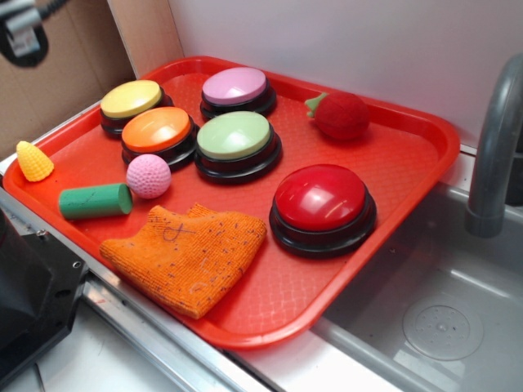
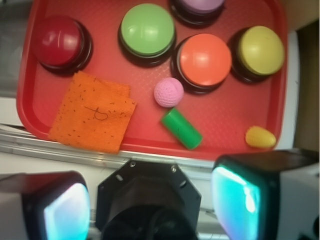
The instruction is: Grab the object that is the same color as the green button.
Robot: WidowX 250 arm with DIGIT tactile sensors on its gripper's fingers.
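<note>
Gripper (image 2: 145, 200) spread wide, holding nothing, off the tray's near edge.
Green cylinder (image 2: 181, 128) lies ahead, slightly right, long axis diagonal.

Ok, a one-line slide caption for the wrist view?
Open end effector above the red tray; green cylinder beside pink ball, green button beyond.
</note>
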